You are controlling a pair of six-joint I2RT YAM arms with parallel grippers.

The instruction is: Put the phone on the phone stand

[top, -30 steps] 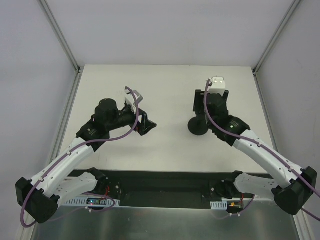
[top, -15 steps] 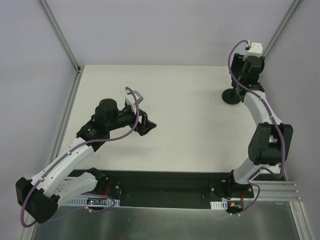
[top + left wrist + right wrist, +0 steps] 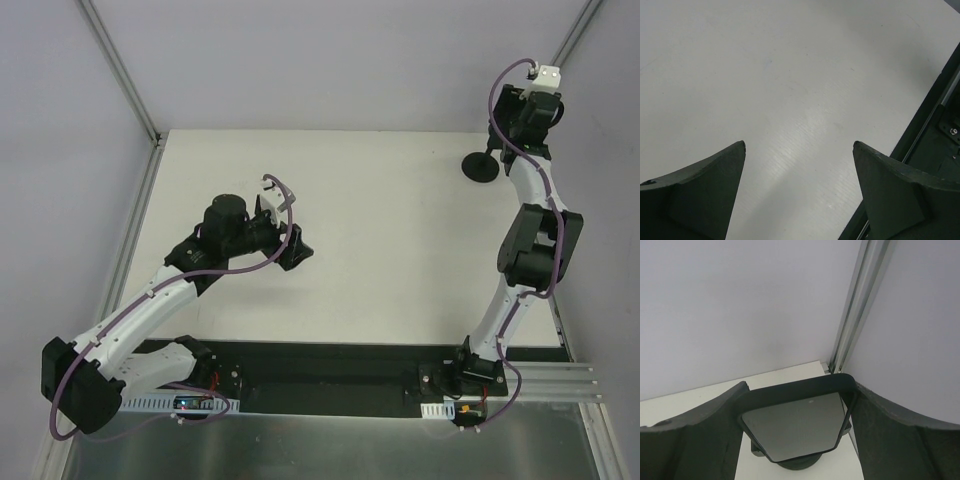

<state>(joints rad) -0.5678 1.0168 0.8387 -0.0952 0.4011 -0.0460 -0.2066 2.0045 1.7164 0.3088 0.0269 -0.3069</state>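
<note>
In the right wrist view the phone [image 3: 795, 426], a glossy black slab, sits between my right gripper's [image 3: 800, 386] two jaws, which press on its side edges. The phone stand's round base [image 3: 801, 463] shows just under the phone, and a cradle prong [image 3: 844, 429] is at its right edge. From above, the stand's disc base [image 3: 482, 166] is at the table's far right corner, under my right gripper [image 3: 507, 135]; the phone itself is hidden there. My left gripper [image 3: 298, 251] is open and empty over the left-middle of the table [image 3: 799, 145].
A white wall and an aluminium corner post [image 3: 856, 305] stand close behind the stand. The table's far right edge [image 3: 512, 148] is right beside it. A black rail [image 3: 940, 115] runs along the near table edge.
My right arm has swung from the table's middle to the far right corner, and the stand moved along with it. My left arm shifted slightly.
</note>
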